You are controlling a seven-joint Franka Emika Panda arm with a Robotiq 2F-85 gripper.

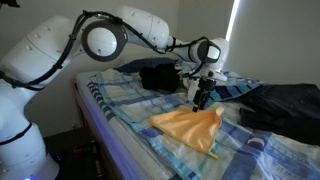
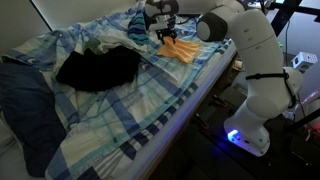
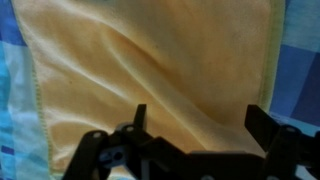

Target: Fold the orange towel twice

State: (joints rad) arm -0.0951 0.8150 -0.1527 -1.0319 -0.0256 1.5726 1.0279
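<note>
Wrist view, left to right: one strip of plaid sheet point(image 3: 10, 110) at the left edge, then one orange towel point(image 3: 150, 60) filling almost all the picture, then a second strip of the same sheet at the right edge.
Tool: one tool point(image 3: 200, 128), entering from the bottom of the wrist view. Its two fingers point(image 3: 138, 120) stand well apart, and towel cloth shows in the gap between them. If the tips touch the cloth, I cannot tell.
Orange towel: only one. It lies on the plaid sheet, directly under the tool. The wrist view shows a soft crease across it and a stitched hem at its left and right sides. In an exterior view point(image 1: 190, 128) it has a rather triangular outline, with the upper point close to the tool point(image 1: 203, 95).
Exterior view, left to right: one white arm point(image 1: 60, 50), one black clothes pile point(image 1: 155, 75) behind the tool, the towel, one navy cloth point(image 1: 285, 105) at the right.
Exterior view, left to right: navy cloth point(image 2: 25, 100), black clothes pile point(image 2: 98, 68), tool point(image 2: 166, 35) over the towel point(image 2: 183, 50), arm point(image 2: 245, 60).
Dark clothes: two heaps in total, both apart from the towel.
Bed: one bed point(image 1: 110, 120), covered by the one plaid sheet; it carries the towel and both dark heaps.
</note>
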